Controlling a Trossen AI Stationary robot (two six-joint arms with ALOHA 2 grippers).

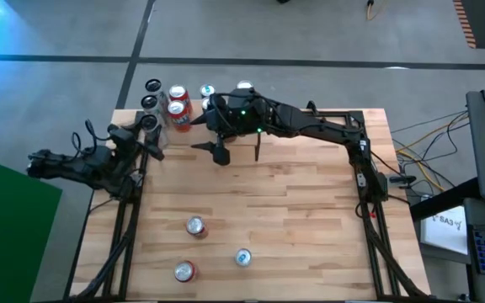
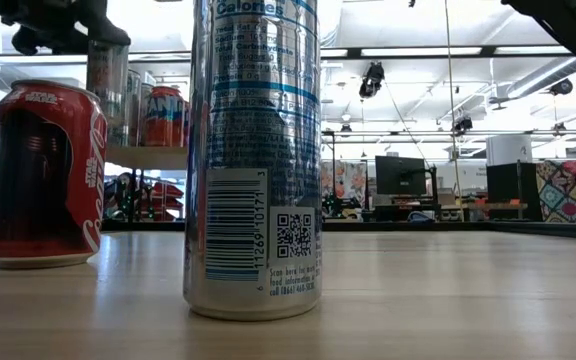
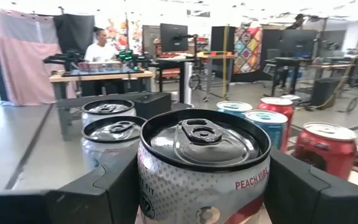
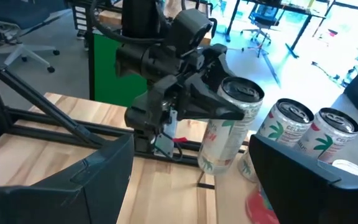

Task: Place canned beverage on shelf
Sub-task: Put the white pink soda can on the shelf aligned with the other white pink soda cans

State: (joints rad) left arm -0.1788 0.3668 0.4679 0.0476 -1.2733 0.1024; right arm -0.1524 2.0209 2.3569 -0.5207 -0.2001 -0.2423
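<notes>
The shelf (image 2: 148, 157) stands at the table's far left corner, with several cans (image 1: 178, 103) upright on its board. My left gripper (image 1: 148, 130) is at the shelf's left end, shut on a silver canned beverage (image 3: 204, 168) marked "PEACH VIBE". My right gripper (image 4: 191, 186) hovers open and high beside the shelf's right part, pointing toward the left arm, with nothing between its fingers. Three more cans (image 1: 196, 225) stand on the near half of the table. My left gripper pinches the can's side wall (image 3: 157, 186) between its two fingers, on the upper half just under the rim. The fingers (image 4: 219, 112) come level from the table's left side. The can stands upright; whether its bottom (image 4: 210, 165) rests on the shelf I cannot tell.
Silver cans (image 3: 107, 115), blue cans (image 3: 266, 121) and red cans (image 3: 325, 146) crowd the shelf just past the held can. On the near table stand a red can (image 2: 43, 175) and a tall silver can (image 2: 253, 160). The table's middle (image 1: 293, 202) is bare wood.
</notes>
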